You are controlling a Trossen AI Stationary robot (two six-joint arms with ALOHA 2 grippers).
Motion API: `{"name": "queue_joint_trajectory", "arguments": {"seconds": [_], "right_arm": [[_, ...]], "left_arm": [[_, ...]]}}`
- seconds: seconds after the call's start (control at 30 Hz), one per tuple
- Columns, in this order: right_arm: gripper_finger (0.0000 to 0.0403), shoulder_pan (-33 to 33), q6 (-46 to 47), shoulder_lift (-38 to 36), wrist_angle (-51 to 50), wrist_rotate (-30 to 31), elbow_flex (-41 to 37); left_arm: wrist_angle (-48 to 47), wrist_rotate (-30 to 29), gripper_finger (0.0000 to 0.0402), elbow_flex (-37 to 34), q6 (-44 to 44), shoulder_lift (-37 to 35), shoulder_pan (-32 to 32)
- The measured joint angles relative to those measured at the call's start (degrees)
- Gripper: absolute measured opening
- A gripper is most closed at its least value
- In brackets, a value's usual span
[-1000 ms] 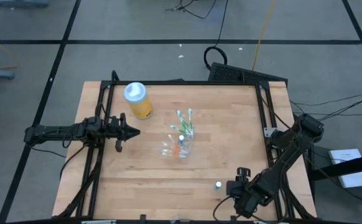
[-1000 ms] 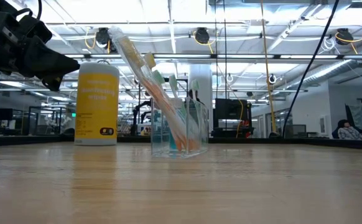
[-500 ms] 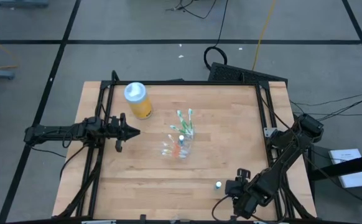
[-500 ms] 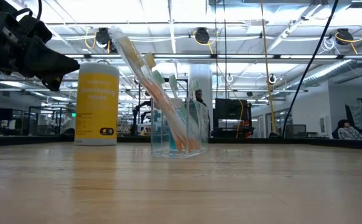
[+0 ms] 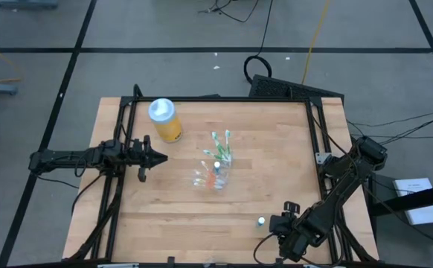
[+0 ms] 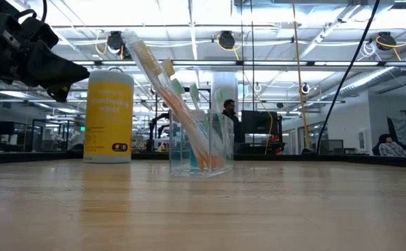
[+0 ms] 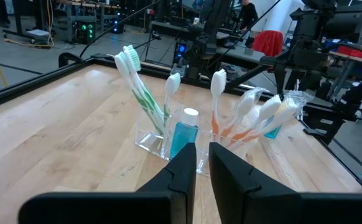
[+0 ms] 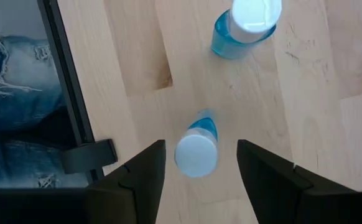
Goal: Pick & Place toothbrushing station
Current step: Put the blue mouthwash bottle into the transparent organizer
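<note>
Wooden table (image 5: 268,141), high view. Yellow bottle (image 5: 165,120) at 11 o'clock. Clear cup (image 5: 215,173) w/ toothbrushes (image 5: 222,144) near centre. Left gripper (image 5: 155,157) at 9 o'clock, jaws clenched, empty. Right gripper (image 8: 199,163) at 5 o'clock, jaws released, straddling teal tube (image 8: 197,144); 2nd tube (image 8: 245,23) beside.

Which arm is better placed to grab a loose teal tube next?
Right, probably. The right gripper hangs open directly above a standing teal tube at the table's near-right edge, with a second tube close by. The left gripper, nearly shut, sits across the table, pointing at the clear cup.
</note>
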Motion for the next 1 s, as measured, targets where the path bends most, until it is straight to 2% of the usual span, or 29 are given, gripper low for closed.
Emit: {"name": "queue_joint_trajectory", "arguments": {"seconds": [1.0], "right_arm": [[0.0182, -0.24, -2.13, 2.54, 1.93, -1.55, -0.09]], "left_arm": [[0.0, -0.01, 0.0049, 0.01, 0.01, 0.0, -0.01]]}}
